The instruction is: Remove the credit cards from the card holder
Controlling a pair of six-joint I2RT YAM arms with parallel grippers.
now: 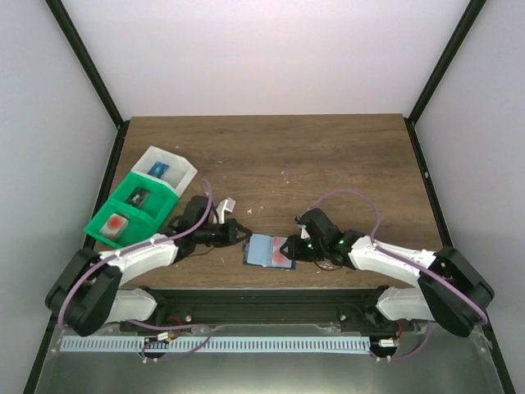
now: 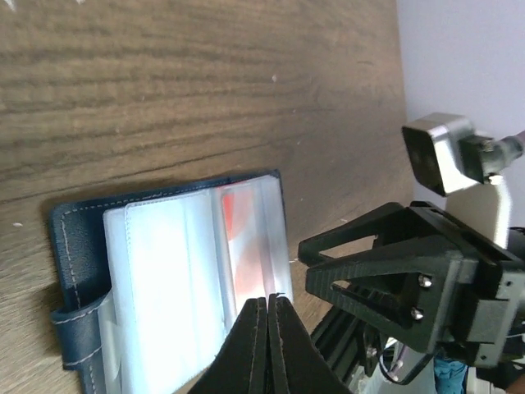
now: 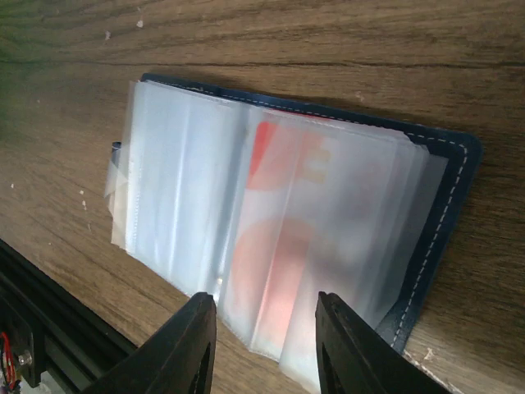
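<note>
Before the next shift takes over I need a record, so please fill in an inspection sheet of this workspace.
Surface: wooden table, a few pale specks.
Job's things: card holder lies open between the arms; a credit card shows through its clear sleeves.
Clutter: green bin and white bin at the left, small items inside.
Grippers: left gripper jaws shut at the sleeves' edge; right gripper jaws apart over the sleeves.
Cables: purple cables loop along both arms.
Surroundings: pale walls, black frame posts.

Dark wood-grain table (image 1: 328,156), open blue card holder (image 1: 261,250) near front edge, green bin (image 1: 123,215) and white bin (image 1: 168,168) at left, pale specks (image 1: 283,174) mid-board
</note>
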